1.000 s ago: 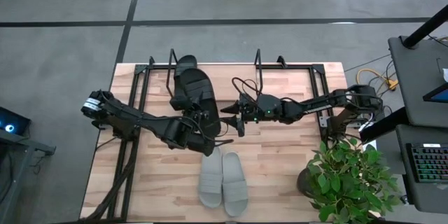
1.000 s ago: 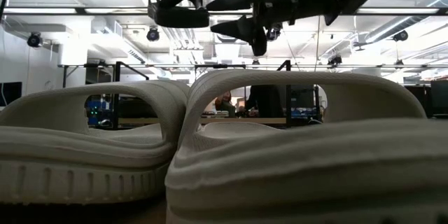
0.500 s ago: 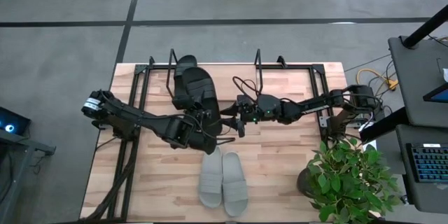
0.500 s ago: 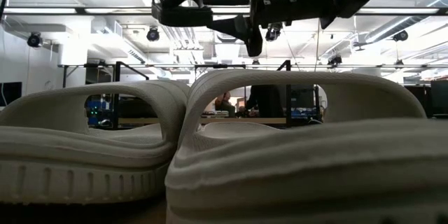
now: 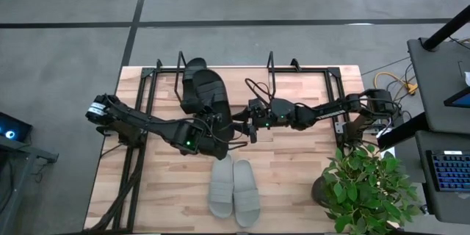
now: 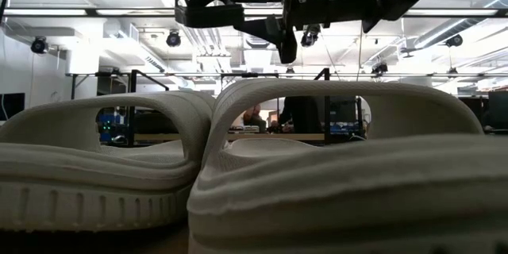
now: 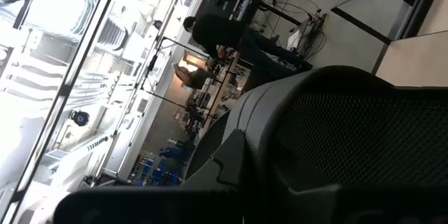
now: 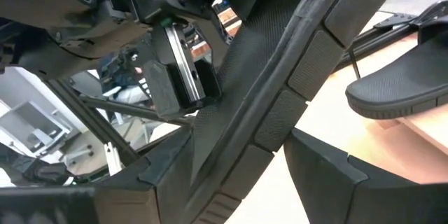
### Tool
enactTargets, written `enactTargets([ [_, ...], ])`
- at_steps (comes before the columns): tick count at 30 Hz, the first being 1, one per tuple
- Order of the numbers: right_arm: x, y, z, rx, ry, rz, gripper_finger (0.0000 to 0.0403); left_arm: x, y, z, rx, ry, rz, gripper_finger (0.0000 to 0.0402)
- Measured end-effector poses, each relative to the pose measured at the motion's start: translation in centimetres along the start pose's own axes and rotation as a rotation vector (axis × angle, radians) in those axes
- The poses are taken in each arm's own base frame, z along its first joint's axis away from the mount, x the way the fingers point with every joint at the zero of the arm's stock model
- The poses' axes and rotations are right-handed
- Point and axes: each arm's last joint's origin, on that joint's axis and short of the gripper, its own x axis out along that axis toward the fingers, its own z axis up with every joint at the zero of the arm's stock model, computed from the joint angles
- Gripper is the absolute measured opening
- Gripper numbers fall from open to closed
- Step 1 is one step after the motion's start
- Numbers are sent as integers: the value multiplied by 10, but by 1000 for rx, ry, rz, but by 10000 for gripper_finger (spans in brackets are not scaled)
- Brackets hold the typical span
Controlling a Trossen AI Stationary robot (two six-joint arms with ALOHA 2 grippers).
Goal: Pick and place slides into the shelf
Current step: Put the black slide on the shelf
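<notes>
Gripping black slide (image 5: 213,121), left pincer

The high view looks straight down on the whole bench (image 5: 294,183), the low view sits at bench height just behind the grey slides (image 6: 238,167) and faces the room, and both wrist views are pressed close against a black slide (image 8: 294,77).

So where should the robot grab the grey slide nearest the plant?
By its wide strap, from above. The grey slide lies flat and its strap arches up, leaving a finger gap. The other grey slide hugs its side, probably blocking a side pinch.
</notes>
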Motion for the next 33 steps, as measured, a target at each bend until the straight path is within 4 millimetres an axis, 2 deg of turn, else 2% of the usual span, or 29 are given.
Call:
enactTargets([
  [5,0,0,0,16,2,-1,207,0,1,3,-20,0,-2,0],
  [8,0,0,-1,22,9,-7,187,0,3,4,-24,0,-3,0],
  [15,0,-2,-2,-15,16,-30,78,0,5,6,-32,0,3,0],
  [17,0,-1,-2,-54,21,-23,58,0,5,6,-32,0,3,0],
  [27,0,-2,-1,-138,10,-41,56,0,10,8,-61,0,2,5],
  [33,0,-2,0,-153,-17,-68,55,0,19,7,-90,-1,-5,68],
])
